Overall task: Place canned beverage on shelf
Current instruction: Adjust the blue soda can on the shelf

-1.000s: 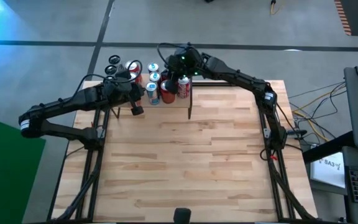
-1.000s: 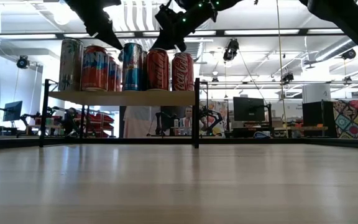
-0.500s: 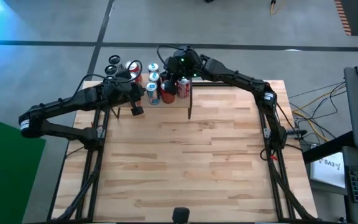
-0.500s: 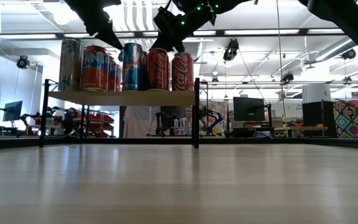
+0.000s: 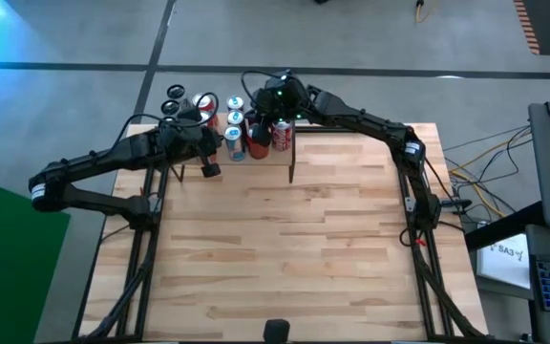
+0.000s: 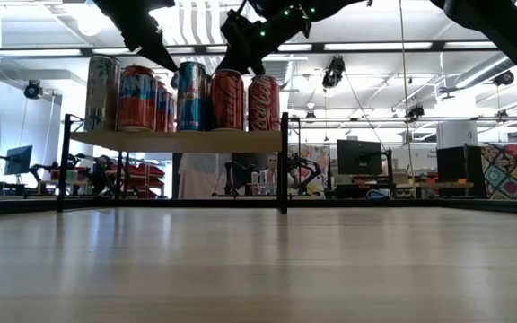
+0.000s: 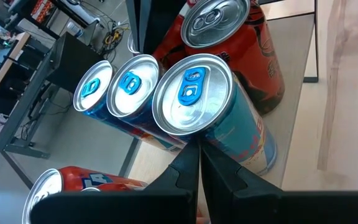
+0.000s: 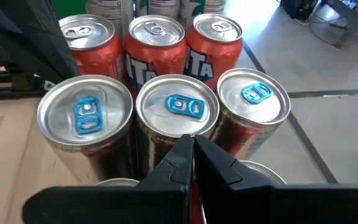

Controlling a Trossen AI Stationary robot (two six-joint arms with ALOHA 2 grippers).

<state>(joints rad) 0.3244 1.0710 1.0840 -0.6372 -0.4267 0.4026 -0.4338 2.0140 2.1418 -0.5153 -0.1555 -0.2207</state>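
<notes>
A large butcher-block wooden worktop (image 5: 294,239) fills the near ground; its near and middle parts carry nothing. Grey floor is seen around it from above, and a green panel lies off its left edge. In the low view a hall with ceiling strip lights, monitors and other benches is seen beyond the far edge.

At the far left corner of the worktop stands the small raised shelf of light wood with thin black metal uprights (image 6: 182,141). Cans are packed on it in a tight cluster, upright and touching. In the low view five can fronts are counted: a tall pale one at the left end, an orange one, a blue can (image 6: 191,96), and two red cola cans (image 6: 227,100) at the right end. An exact total cannot be given, since rows hide one another; in the right wrist view three silver-topped cans with blue tabs (image 8: 176,107) are seen with three orange-red cans behind them.

The left pincer (image 7: 199,163) is held together, its fingers meeting just beside a light-blue can with a blue tab (image 7: 194,93), above the shelf's left part. The right pincer (image 8: 194,149) is likewise held together, poised over the cans at the shelf's right part. Neither is clamped on a can.
</notes>
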